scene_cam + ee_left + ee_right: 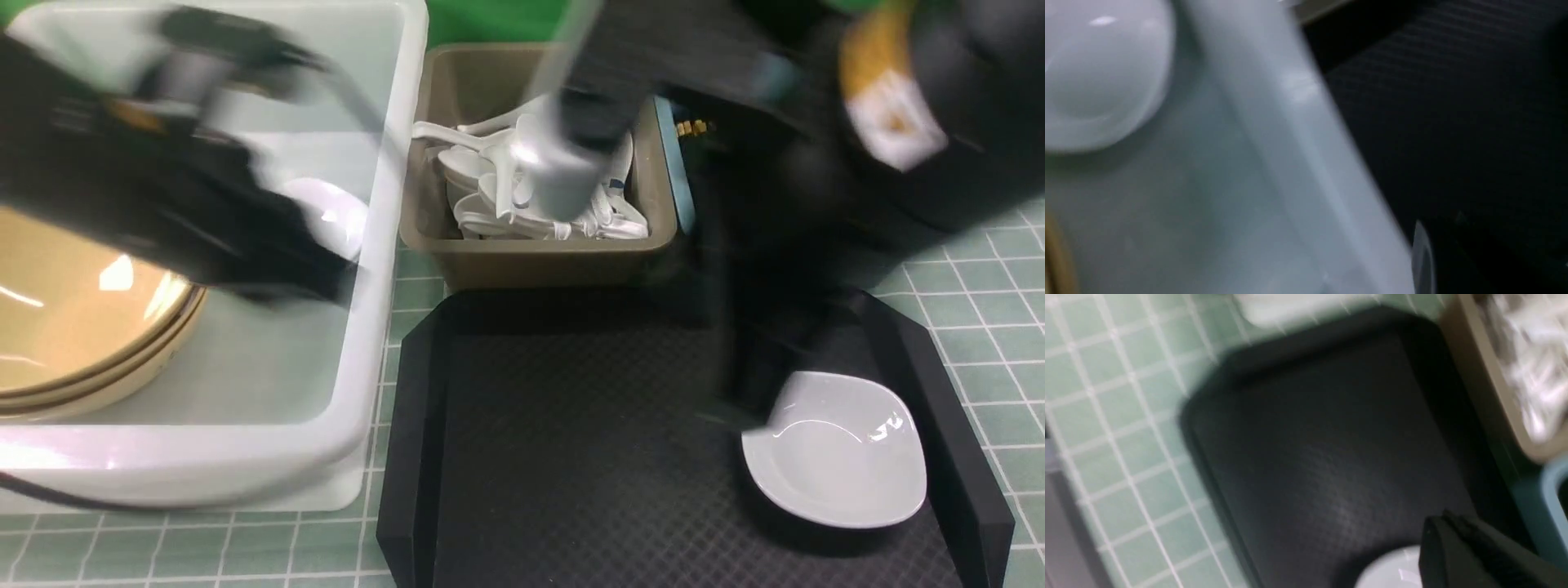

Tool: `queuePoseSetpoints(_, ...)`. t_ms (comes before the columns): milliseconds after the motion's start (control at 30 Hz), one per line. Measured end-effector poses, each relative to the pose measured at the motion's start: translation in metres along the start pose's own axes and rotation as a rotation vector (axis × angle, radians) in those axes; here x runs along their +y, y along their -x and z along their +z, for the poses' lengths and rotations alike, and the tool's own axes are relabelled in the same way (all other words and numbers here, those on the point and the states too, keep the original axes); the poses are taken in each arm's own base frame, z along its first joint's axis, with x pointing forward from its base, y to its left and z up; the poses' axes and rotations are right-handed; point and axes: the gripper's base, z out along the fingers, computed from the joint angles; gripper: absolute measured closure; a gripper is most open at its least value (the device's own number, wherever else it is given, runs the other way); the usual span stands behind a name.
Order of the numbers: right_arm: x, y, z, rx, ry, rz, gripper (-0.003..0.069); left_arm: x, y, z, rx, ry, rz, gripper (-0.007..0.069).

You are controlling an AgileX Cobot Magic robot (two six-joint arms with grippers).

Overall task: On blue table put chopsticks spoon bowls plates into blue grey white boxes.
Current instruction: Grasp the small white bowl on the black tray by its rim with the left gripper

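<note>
Black diamond-textured tray (571, 457) lay nearest, carrying a glossy rounded-square plate (837, 453). Beside its rim hung the right gripper (747, 408), jaws slightly apart; the left gripper (322, 278), closed, blurred above the translucent white box (384, 245). Only the front view caught gold-banded chopsticks (694, 126) in the slate-blue box (671, 175).

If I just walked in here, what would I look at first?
The shiny tan bowls stacked in the big white box on the left would likely catch your eye first. Next comes the grey-brown box in the middle, heaped with white spoons. One white plate sits alone on the black tray, at its front right.
</note>
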Motion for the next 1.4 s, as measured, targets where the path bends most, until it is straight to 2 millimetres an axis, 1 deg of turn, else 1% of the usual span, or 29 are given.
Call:
queuePoseSetpoints(33,-0.001,-0.005,-0.001,0.006,-0.016,0.016,0.061,-0.005,0.002,0.002,-0.001,-0.012,0.019,0.0622)
queuePoseSetpoints(67,-0.003,-0.02,-0.006,0.015,-0.059,0.052,0.061,-0.027,0.015,0.013,-0.009,-0.054,0.08,0.0622)
queuePoseSetpoints(100,-0.004,-0.028,-0.009,0.016,-0.077,0.074,0.061,-0.039,0.02,0.018,-0.013,-0.074,0.105,0.0622)
queuePoseSetpoints(133,-0.005,-0.036,-0.01,0.02,-0.087,0.098,0.061,-0.047,0.026,0.026,-0.015,-0.085,0.12,0.0622)
queuePoseSetpoints(167,-0.006,-0.038,-0.013,0.015,-0.091,0.106,0.061,-0.049,0.029,0.027,-0.021,-0.087,0.123,0.0621)
queuePoseSetpoints(200,-0.008,-0.052,-0.018,0.012,-0.104,0.15,0.061,-0.065,0.039,0.041,-0.014,-0.105,0.162,0.0619)
queuePoseSetpoints(233,-0.01,-0.061,-0.022,0.011,-0.114,0.178,0.061,-0.074,0.046,0.05,-0.006,-0.113,0.186,0.0618)
queuePoseSetpoints(267,-0.011,-0.062,-0.022,0.011,-0.119,0.189,0.061,-0.078,0.048,0.054,-0.001,-0.115,0.193,0.0618)
queuePoseSetpoints(300,-0.015,-0.078,-0.028,0.008,-0.139,0.234,0.061,-0.091,0.058,0.069,0.019,-0.12,0.217,0.0615)
queuePoseSetpoints(367,-0.018,-0.087,-0.029,0.013,-0.153,0.259,0.061,-0.101,0.065,0.082,0.038,-0.122,0.23,0.061)
queuePoseSetpoints(400,-0.022,-0.101,-0.034,0.011,-0.176,0.294,0.061,-0.113,0.075,0.097,0.062,-0.125,0.237,0.0588)
queuePoseSetpoints(433,-0.021,-0.102,-0.035,0.011,-0.176,0.294,0.061,-0.113,0.074,0.101,0.074,-0.125,0.237,0.0585)
queuePoseSetpoints(467,-0.024,-0.113,-0.036,0.018,-0.193,0.321,0.061,-0.123,0.081,0.114,0.097,-0.13,0.235,0.0556)
queuePoseSetpoints(533,-0.024,-0.124,-0.037,0.028,-0.209,0.35,0.061,-0.132,0.087,0.137,0.141,-0.136,0.232,0.0503)
queuePoseSetpoints(667,-0.023,-0.142,-0.034,0.049,-0.225,0.377,0.061,-0.15,0.099,0.173,0.165,-0.15,0.231,0.0356)
queuePoseSetpoints(733,-0.021,-0.147,-0.034,0.053,-0.224,0.377,0.061,-0.154,0.103,0.189,0.168,-0.152,0.221,0.0277)
queuePoseSetpoints(767,-0.021,-0.147,-0.034,0.053,-0.224,0.376,0.061,-0.155,0.102,0.193,0.174,-0.151,0.218,0.0263)
queuePoseSetpoints(800,-0.019,-0.15,-0.033,0.057,-0.223,0.375,0.061,-0.156,0.104,0.203,0.179,-0.149,0.2,0.0214)
queuePoseSetpoints(900,-0.018,-0.153,-0.029,0.072,-0.222,0.373,0.061,-0.157,0.106,0.222,0.184,-0.144,0.153,0.0148)
queuePoseSetpoints(967,-0.018,-0.155,-0.026,0.084,-0.222,0.364,0.061,-0.158,0.105,0.235,0.193,-0.14,0.128,0.0127)
queuePoseSetpoints(1100,-0.018,-0.156,-0.024,0.094,-0.232,0.344,0.061,-0.158,0.097,0.26,0.225,-0.132,0.103,0.0127)
queuePoseSetpoints(1133,-0.018,-0.156,-0.024,0.092,-0.233,0.345,0.061,-0.158,0.096,0.262,0.228,-0.131,0.103,0.0127)
queuePoseSetpoints(1167,-0.018,-0.155,-0.024,0.083,-0.234,0.338,0.061,-0.158,0.093,0.269,0.238,-0.129,0.099,0.0128)
queuePoseSetpoints(1233,-0.019,-0.153,-0.024,0.061,-0.237,0.332,0.061,-0.157,0.091,0.275,0.24,-0.126,0.095,0.0137)
queuePoseSetpoints(1300,-0.019,-0.152,-0.024,0.049,-0.238,0.331,0.061,-0.158,0.092,0.274,0.235,-0.13,0.085,0.0158)
queuePoseSetpoints(1400,-0.02,-0.15,-0.024,0.023,-0.24,0.327,0.061,-0.158,0.092,0.275,0.233,-0.131,0.07,0.0293)
